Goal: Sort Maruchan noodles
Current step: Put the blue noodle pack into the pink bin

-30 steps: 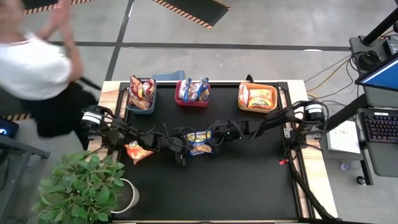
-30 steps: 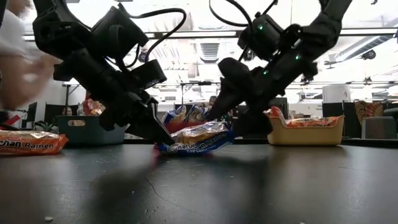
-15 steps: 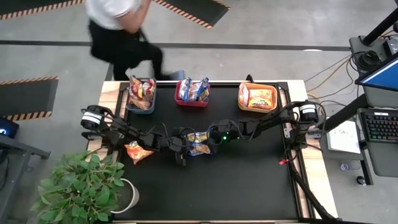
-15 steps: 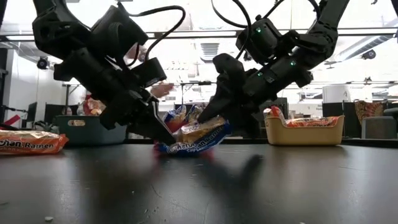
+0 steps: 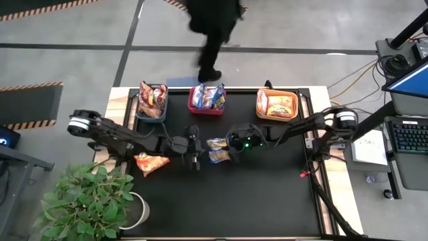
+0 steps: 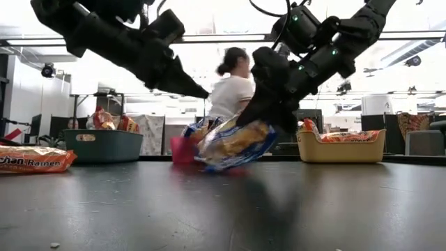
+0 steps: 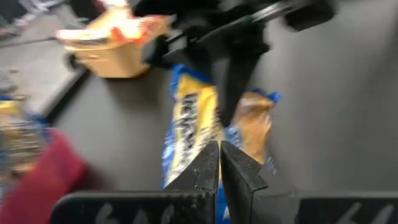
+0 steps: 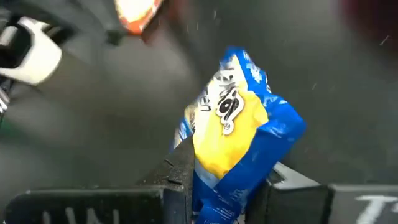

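At tabletop centre, the right hand [image 6: 261, 125] grasps a blue-and-yellow packet [image 6: 233, 144] by one edge, which may slip free; the left hand [image 5: 194, 159], clenched empty, waits just left of the packet.

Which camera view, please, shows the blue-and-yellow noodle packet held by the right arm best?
The right wrist view: the blue-and-yellow packet fills it, pinched between the right gripper fingers. The low view shows it tilted, lifted off the table. The high view shows it small, at mid-table. The left wrist view shows it blurred, past the shut left gripper.
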`<state>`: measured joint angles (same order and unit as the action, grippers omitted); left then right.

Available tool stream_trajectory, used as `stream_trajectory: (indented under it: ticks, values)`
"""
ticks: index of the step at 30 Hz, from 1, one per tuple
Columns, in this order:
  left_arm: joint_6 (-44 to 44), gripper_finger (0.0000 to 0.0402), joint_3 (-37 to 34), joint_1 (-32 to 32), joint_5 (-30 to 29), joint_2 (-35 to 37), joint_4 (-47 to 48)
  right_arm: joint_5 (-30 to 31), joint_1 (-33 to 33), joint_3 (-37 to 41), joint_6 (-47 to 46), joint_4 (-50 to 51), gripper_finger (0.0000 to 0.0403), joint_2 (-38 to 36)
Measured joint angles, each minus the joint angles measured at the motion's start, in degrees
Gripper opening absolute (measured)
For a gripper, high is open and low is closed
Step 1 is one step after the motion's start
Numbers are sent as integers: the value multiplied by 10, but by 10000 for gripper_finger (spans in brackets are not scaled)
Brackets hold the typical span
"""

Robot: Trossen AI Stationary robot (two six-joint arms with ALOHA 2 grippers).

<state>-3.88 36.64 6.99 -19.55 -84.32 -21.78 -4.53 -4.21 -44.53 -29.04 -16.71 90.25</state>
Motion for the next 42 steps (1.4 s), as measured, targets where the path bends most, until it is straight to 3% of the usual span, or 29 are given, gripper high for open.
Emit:
stream_trajectory:
  ticks: [6,13,16,22,31,42]
  values:
    - [-36,0,-1,-58,-45,34,5,29,-34,0,64,58,74,-72]
    - [-84,0,0,-191,-45,31,-5,36,-89,0,120,61,74,-144]
    - [-89,0,0,-254,-4,27,-29,36,-124,0,134,54,74,-167]
    - [-76,0,0,-348,144,10,-80,33,-191,0,127,8,74,-178]
    - [-81,0,-4,-357,161,-19,-64,30,-184,0,123,-2,74,-178]
    - [-84,0,11,-371,120,-78,-66,46,-172,0,107,-24,74,-178]
